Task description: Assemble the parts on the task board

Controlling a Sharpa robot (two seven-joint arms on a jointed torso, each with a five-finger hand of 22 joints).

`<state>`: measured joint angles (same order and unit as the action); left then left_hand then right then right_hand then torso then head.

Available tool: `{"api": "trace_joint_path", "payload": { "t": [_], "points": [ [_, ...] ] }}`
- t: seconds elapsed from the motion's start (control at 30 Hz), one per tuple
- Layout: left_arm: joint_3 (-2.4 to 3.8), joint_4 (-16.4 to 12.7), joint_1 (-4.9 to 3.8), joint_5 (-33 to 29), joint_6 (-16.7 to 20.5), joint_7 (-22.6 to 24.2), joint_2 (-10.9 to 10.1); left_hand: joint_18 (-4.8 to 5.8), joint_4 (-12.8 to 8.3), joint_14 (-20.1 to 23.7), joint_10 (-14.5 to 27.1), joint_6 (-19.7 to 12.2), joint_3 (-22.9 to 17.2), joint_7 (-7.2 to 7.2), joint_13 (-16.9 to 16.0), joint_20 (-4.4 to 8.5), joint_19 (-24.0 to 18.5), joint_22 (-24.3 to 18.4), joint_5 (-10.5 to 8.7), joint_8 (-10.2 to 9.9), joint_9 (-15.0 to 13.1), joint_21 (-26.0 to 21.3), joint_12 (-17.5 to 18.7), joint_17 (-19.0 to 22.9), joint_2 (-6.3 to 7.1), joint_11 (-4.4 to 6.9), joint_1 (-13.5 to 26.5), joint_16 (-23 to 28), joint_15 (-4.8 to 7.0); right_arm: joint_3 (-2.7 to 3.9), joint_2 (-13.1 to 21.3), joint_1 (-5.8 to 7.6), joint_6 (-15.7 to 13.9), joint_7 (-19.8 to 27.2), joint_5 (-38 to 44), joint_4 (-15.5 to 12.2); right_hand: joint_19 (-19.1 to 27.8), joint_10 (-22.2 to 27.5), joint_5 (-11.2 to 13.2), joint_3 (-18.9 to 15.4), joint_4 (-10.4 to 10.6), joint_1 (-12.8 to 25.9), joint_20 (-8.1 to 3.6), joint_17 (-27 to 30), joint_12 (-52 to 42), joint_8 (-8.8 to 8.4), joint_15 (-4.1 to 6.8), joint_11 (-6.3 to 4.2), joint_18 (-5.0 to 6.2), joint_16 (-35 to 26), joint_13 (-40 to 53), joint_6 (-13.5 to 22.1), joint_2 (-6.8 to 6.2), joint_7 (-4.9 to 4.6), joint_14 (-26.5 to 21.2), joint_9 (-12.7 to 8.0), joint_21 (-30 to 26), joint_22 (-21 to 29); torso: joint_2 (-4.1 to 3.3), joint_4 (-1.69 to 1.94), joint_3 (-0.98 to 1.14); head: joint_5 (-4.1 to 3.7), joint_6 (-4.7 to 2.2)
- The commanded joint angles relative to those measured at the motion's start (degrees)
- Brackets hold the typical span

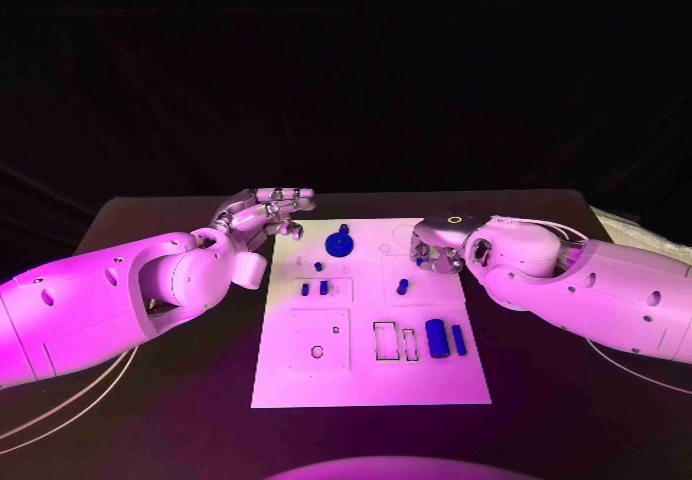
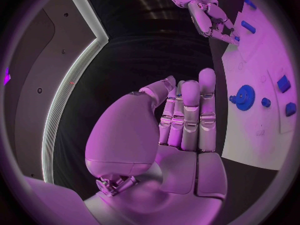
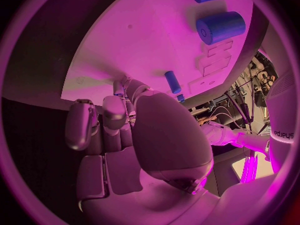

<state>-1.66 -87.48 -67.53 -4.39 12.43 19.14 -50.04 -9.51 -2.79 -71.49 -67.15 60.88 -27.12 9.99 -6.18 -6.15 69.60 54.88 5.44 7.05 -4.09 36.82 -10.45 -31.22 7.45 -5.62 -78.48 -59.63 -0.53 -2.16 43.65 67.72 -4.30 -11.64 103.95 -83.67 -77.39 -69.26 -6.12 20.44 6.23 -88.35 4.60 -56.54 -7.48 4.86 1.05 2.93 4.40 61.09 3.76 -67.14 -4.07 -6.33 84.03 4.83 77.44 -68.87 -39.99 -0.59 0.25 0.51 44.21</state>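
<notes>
Two hands flank the task board (image 1: 372,385): the right hand (image 1: 440,250) pinches a small blue part (image 1: 423,262) over its far right edge, seemingly just closing on it to pick it up; next, lift it off the board. The left hand (image 1: 267,212) hovers empty, fingers extended.

I see a white task board (image 1: 372,385) on the black table (image 1: 144,420); its parts, a gear (image 1: 339,243) and a cylinder (image 1: 436,341), are blue.
</notes>
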Motion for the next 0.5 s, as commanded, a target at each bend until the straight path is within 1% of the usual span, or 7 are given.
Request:
{"api": "trace_joint_path", "payload": {
  "t": [0.03, 0.17, 0.23, 0.5],
  "points": [
    [0.04, -0.08, 0.0, -0.33, -0.16, 0.47, 0.03, -0.69, -0.04, 0.34, 0.24, -0.14, 0.44, -0.28, -0.05, -0.06, -0.29, -0.06, 0.32, 0.24, -0.03, -0.38, -0.26, 0.05, -0.45, 0.32, 0.01, 0.0, 0.09, -0.38, 0.17, -0.58, -1.72, -0.61, 1.2, -0.69, -0.77, -0.68, 0.35, 0.94, -0.33, 0.59, -0.1, -0.64, 0.25, 0.12, 0.37, 0.0, 0.17, 0.89, 0.05, -0.47, 0.69, -0.19, 1.73, 0.19, 0.67, -0.7, 0.01, 0.02, 0.01, -0.11, -0.01],
    [0.04, 0.05, 0.0, -0.33, -0.18, 0.32, 0.01, -0.69, -0.04, 0.34, 0.24, -0.14, 0.44, -0.28, -0.05, -0.06, -0.29, -0.06, 0.32, 0.24, -0.03, -0.38, -0.26, 0.05, -0.45, 0.32, 0.01, 0.0, 0.09, -0.33, 0.78, -0.59, -3.46, -1.13, 1.09, -1.62, -0.94, -0.99, 0.78, 1.62, -0.59, 1.29, -0.09, -0.97, 0.57, 0.07, 0.39, 0.0, 0.12, 1.38, 0.04, -0.62, 0.55, -0.2, 1.8, 0.3, 0.89, -1.01, 0.02, -0.01, 0.01, 0.03, 0.0],
    [0.04, 0.12, 0.0, -0.33, -0.17, 0.24, 0.02, -0.68, -0.08, 0.34, 0.34, -0.22, 0.53, -0.26, -0.06, -0.05, -0.25, -0.07, 0.34, 0.26, -0.02, -0.39, -0.32, 0.03, -0.47, 0.3, -0.04, -0.04, 0.09, -0.27, 1.16, -0.57, -4.11, -1.47, 0.84, -2.08, -1.03, -1.16, 1.05, 1.98, -0.76, 1.61, -0.09, -1.05, 0.74, 0.05, 0.38, 0.0, 0.09, 1.54, 0.04, -0.71, 0.48, -0.19, 1.8, 0.36, 1.02, -1.19, 0.01, 0.03, 0.0, -0.03, -0.04],
    [0.04, 0.37, 0.0, -0.33, -0.27, -0.05, 0.05, -0.69, -0.15, 0.37, 0.49, -0.33, 0.65, -0.23, -0.07, -0.05, -0.26, -0.18, 0.38, 0.27, 0.0, -0.55, -0.39, 0.12, -0.48, 0.27, -0.11, -0.04, 0.08, 0.14, 2.63, -0.31, -6.55, -2.36, 0.44, -3.78, -1.1, -1.33, 1.72, 2.64, -1.06, 2.49, -0.05, -1.1, 1.2, -0.08, 0.35, 0.08, 0.05, 1.79, 0.02, -0.75, 0.22, -0.24, 1.75, 0.48, 1.16, -1.39, 0.03, -0.05, 0.05, 0.01, -0.08]
  ]
}}
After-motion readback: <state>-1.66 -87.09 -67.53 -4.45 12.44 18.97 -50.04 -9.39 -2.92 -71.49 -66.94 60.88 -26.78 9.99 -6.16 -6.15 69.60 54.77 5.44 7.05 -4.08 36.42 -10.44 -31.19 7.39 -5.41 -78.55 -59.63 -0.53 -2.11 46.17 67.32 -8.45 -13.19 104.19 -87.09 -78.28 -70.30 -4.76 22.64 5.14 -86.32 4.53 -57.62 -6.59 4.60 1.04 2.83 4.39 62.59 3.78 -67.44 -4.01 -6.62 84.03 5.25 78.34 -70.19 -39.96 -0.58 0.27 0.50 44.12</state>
